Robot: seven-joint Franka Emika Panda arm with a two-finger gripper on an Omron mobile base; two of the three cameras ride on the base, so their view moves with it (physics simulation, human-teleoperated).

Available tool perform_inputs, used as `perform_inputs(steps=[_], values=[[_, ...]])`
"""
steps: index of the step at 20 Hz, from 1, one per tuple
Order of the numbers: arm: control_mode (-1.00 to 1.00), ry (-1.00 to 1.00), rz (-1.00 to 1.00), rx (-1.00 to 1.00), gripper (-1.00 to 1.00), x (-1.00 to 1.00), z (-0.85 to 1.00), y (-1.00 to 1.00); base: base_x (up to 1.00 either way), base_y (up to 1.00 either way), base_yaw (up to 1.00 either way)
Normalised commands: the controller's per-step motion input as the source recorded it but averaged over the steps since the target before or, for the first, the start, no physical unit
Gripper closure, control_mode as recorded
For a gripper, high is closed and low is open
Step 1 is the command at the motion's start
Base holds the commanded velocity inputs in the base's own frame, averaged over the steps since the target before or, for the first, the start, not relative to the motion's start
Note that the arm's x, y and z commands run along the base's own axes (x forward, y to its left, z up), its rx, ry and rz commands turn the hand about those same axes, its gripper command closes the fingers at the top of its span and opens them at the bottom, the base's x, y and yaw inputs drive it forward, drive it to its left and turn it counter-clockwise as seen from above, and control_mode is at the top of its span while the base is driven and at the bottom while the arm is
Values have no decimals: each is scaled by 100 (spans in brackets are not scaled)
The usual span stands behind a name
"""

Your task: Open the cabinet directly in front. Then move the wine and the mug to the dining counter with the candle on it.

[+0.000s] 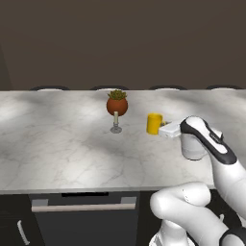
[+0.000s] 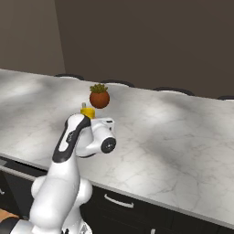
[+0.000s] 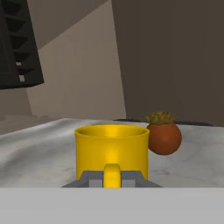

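Observation:
The yellow mug (image 1: 153, 123) (image 2: 87, 112) (image 3: 111, 148) stands upright at the dining counter (image 1: 62, 144) (image 2: 173, 146), just right of the candle (image 1: 116, 105) (image 2: 99, 98) (image 3: 162, 136), a thin pale stick in front of a red-brown ball with a green tuft. My gripper (image 1: 164, 127) (image 3: 112, 177) reaches in from the right and is shut on the mug's side handle. Whether the mug's base touches the marble I cannot tell. The wine and the cabinet are out of view.
Rounded dark seat backs (image 1: 48, 88) (image 2: 116, 83) line the counter's far edge before a dark wall. A dishwasher front with a pale bar handle (image 1: 81, 206) lies below the near edge. Open marble stretches left of the candle and to the right of the arm.

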Motion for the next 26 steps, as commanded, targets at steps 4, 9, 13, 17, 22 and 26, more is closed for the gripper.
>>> perform_inputs(steps=[4, 9, 13, 17, 22, 26], values=[[-100, 0, 0, 2, 100, 0, -4, 0, 0, 0, 0], [-100, 0, 0, 0, 100, 0, 0, 0, 0, 0, 0], [-100, 0, 0, 0, 100, 0, 0, 0, 0, 0, 0], [-100, 0, 0, 0, 100, 28, -3, 0, 0, 0, 0], [-100, -1, 0, 0, 100, 34, -3, 0, 0, 0, 0], [-100, 0, 0, 0, 100, 6, -2, 0, 0, 0, 0]])
